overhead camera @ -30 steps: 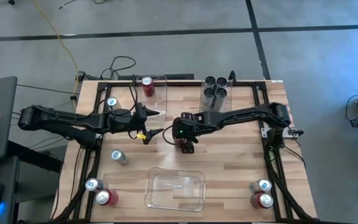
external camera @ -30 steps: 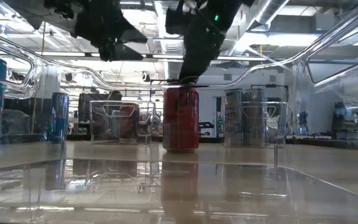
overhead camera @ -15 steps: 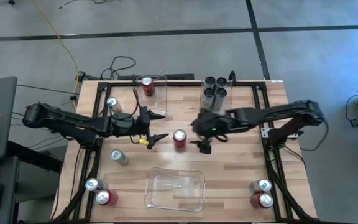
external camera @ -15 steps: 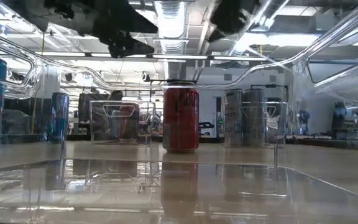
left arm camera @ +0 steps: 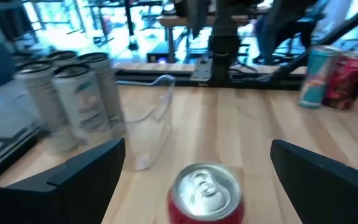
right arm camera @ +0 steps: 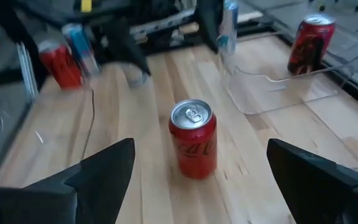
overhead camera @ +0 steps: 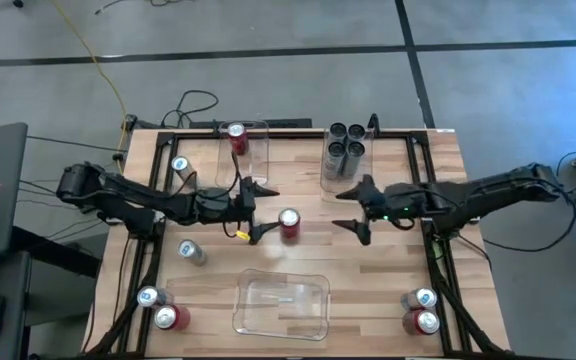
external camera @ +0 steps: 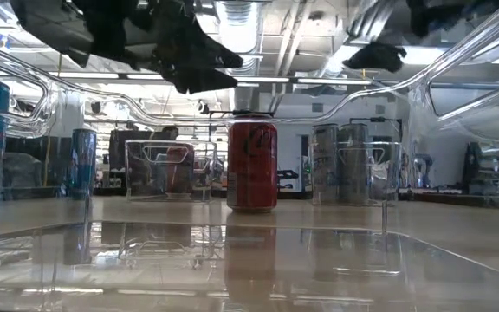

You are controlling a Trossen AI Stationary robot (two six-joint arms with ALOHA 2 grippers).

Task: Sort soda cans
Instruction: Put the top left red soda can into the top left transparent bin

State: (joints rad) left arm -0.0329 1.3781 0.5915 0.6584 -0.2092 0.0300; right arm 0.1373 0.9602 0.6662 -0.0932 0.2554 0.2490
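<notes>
Wooden slatted surface (overhead camera: 388,270), red can (overhead camera: 289,224) upright at centre, clear bin (overhead camera: 281,305) at near edge, two bins at far edge, one (overhead camera: 253,152) with a red can, one (overhead camera: 345,152) with grey cans, cans at corners

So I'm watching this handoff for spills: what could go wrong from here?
The left claw is open right beside the upright red can mid-table; closing off-centre could tip it. The clear bin holding another red can stands just behind, so a swing there might clip its wall.

red can (left arm camera: 204,193) — base cut off
</notes>
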